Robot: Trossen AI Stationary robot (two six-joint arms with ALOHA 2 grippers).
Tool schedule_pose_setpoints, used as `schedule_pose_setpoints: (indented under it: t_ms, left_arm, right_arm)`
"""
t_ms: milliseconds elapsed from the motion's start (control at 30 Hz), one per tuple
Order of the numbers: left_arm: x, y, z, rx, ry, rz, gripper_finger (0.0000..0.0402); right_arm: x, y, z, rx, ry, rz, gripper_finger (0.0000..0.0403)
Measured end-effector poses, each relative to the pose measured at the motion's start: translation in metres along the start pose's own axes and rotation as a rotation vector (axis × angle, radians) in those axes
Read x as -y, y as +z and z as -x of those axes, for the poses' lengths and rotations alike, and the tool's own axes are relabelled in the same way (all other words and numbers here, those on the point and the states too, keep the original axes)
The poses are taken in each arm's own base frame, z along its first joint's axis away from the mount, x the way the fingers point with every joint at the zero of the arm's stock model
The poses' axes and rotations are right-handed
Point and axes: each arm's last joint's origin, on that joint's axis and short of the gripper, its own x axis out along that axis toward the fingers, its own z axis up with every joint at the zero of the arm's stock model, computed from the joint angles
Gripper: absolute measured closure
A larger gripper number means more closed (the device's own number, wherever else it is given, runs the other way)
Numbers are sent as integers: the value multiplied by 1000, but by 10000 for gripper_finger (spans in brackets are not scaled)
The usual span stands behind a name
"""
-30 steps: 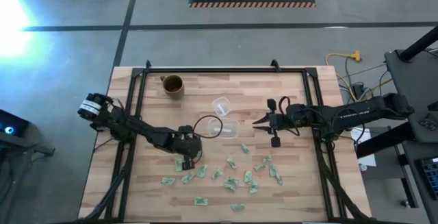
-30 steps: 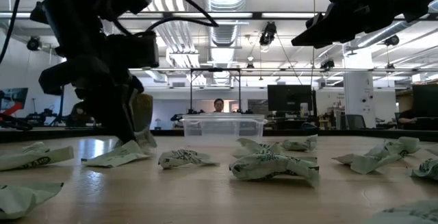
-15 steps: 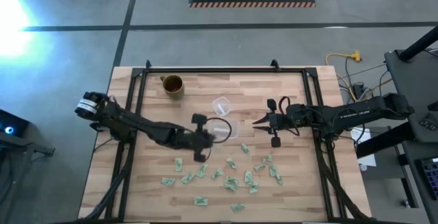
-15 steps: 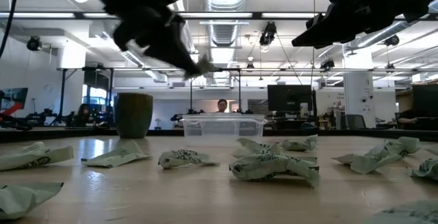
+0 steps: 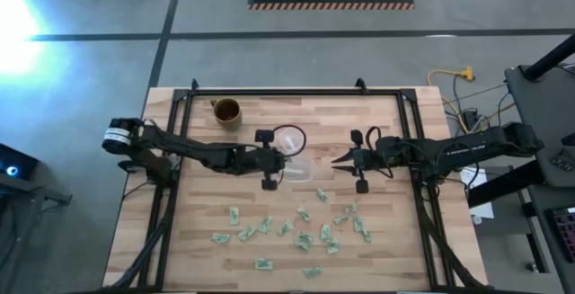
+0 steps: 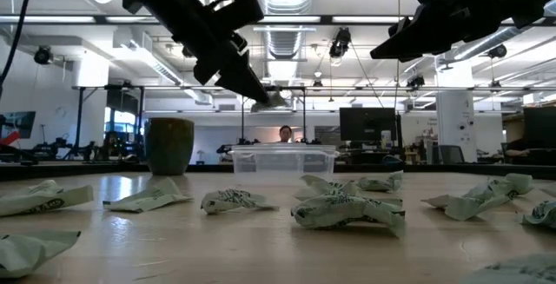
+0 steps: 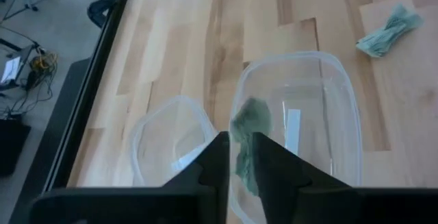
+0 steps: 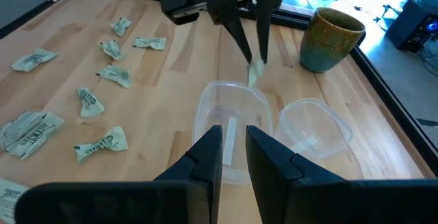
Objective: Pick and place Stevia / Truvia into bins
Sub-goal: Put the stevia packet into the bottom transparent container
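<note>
Since one second ago, your left gripper (image 7: 237,157) rose off the counter (image 5: 377,119), pinching one Stevia packet (image 7: 249,142) above the bin (image 7: 342,107). Release comes next, by this reading; your right gripper (image 8: 234,157) waits nearby, slightly parted and empty.

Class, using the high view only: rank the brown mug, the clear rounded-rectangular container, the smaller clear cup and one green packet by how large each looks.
1. Clear container, partly hidden by the left gripper.
2. Brown mug and clear cup: alike, left unranked.
3. Any green packet, clearly smallest.
</note>
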Motion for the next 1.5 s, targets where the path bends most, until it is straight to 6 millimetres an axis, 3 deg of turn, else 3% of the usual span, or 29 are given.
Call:
schedule_pose_setpoints:
  t_ms: [233,400,700,1100,1267,1500]
  left_arm:
    - [0,0,0,5,-3,-10,270]
    - [8,4,5,24,-24,-23,239]
    - [39,3,19,14,-119,-52,234]
    - [76,-11,42,-93,-218,-35,234]
    - [79,-12,46,-85,-207,-49,234]
    - [76,-11,49,-78,-195,-44,234]
  right_arm:
    - [0,0,0,0,-1,-12,346]
    - [-4,-1,-1,-6,75,-105,346]
    - [-39,-19,-23,-152,210,-94,346]
    - [-90,-24,-40,-224,-30,-92,346]
    - [-107,-27,-53,-266,-28,-119,341]
    - [-116,-34,-69,-347,-67,-144,281]
